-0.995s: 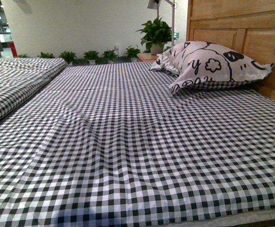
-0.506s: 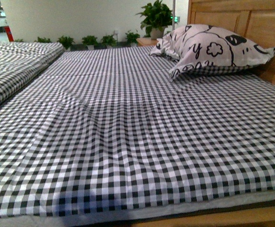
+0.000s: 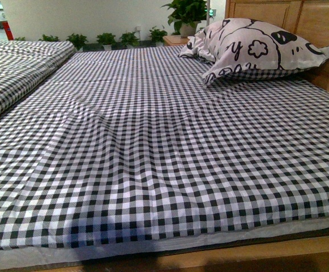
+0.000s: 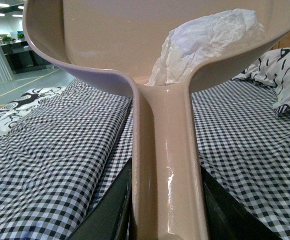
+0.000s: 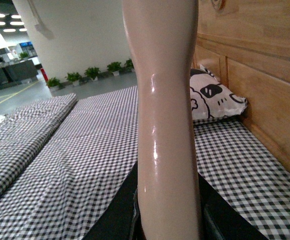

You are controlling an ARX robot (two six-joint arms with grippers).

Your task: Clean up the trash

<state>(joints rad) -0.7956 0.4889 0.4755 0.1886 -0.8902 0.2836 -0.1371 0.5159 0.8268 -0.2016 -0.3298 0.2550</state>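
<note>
Bed point(image 3: 170, 147) covered in black-and-white gingham sheet, wooden headboard point(image 3: 323, 22) at far right, row of potted plants point(image 3: 105, 39) along white back wall. White pillow with black pattern point(image 3: 255, 48) lay against headboard end of bed. Front view: no arm, no end effector, no trash on the sheet. Left wrist view: beige dustpan point(image 4: 115, 45) held by its handle point(image 4: 164, 165), scoop raised above the bed; trash point(image 4: 204, 45), a crumpled white paper wad, sat inside the scoop, against the side wall near where handle meets scoop. Left end effector point(image 4: 165, 210) closed on dustpan handle, dark jaws flanking it on both sides at frame bottom. Right wrist view: smooth beige handle point(image 5: 167, 125) of a second tool ran up out of frame, head not visible, so tool type undetermined. Right end effector point(image 5: 167, 220) clamped about this handle, dark jaw parts either side. Same pillow seen beyond, beside wooden headboard. Folded gingham quilt point(image 3: 17, 73) to the left, on the same bed.
</note>
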